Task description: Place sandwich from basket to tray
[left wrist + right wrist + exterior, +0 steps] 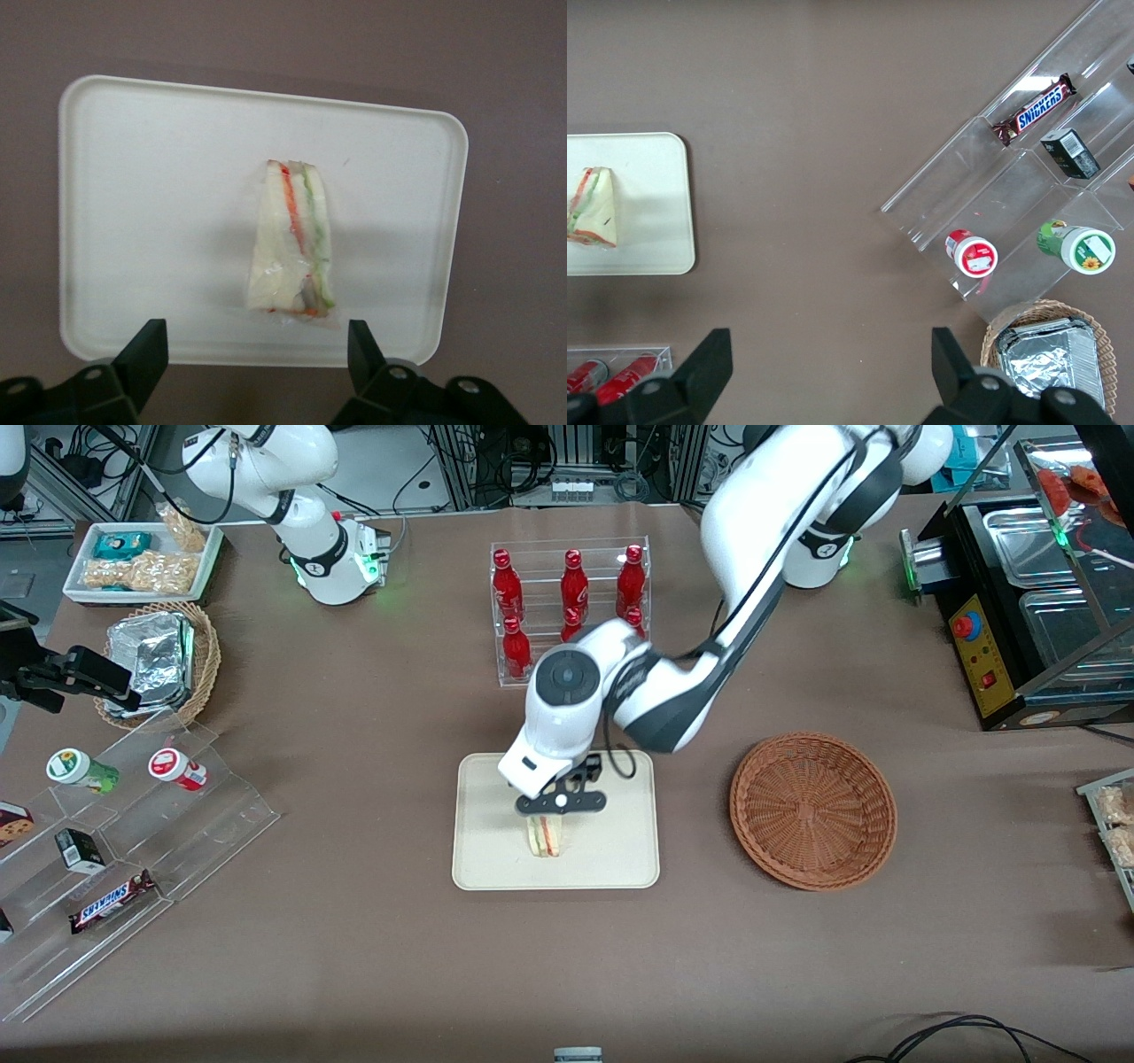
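The clear-wrapped sandwich (544,837) (292,250) (594,208) lies on the cream tray (483,864) (151,195) (651,195), about at its middle. My gripper (561,808) (257,354) hangs open above the tray, well higher than the sandwich, with nothing between its fingers (146,354). The sandwich is apart from both fingers. The reddish-brown woven basket (812,810) stands beside the tray, toward the working arm's end of the table, with nothing in it.
A clear rack of red bottles (570,598) stands farther from the front camera than the tray. Toward the parked arm's end are a clear stepped shelf with snacks (115,815), a tan basket with foil packets (159,660) and a white snack tray (142,558). A black appliance (1019,611) stands at the working arm's end.
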`<state>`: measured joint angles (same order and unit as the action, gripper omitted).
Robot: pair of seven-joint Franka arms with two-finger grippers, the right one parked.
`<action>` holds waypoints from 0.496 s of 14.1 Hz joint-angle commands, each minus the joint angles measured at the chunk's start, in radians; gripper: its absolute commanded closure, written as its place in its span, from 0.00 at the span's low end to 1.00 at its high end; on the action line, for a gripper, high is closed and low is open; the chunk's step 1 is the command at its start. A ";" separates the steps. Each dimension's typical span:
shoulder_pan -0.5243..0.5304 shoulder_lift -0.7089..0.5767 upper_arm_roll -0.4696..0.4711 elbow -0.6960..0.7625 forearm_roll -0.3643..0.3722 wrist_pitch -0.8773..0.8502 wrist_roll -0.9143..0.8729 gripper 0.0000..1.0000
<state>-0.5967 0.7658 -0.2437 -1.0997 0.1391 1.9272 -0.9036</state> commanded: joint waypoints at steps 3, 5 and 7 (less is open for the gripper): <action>-0.005 -0.241 0.116 -0.216 0.010 -0.131 -0.029 0.00; -0.003 -0.304 0.184 -0.345 0.004 -0.114 -0.018 0.00; -0.002 -0.358 0.257 -0.434 -0.004 -0.073 0.024 0.00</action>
<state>-0.5949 0.5029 -0.0497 -1.3829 0.1413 1.7989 -0.9047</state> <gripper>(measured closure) 0.000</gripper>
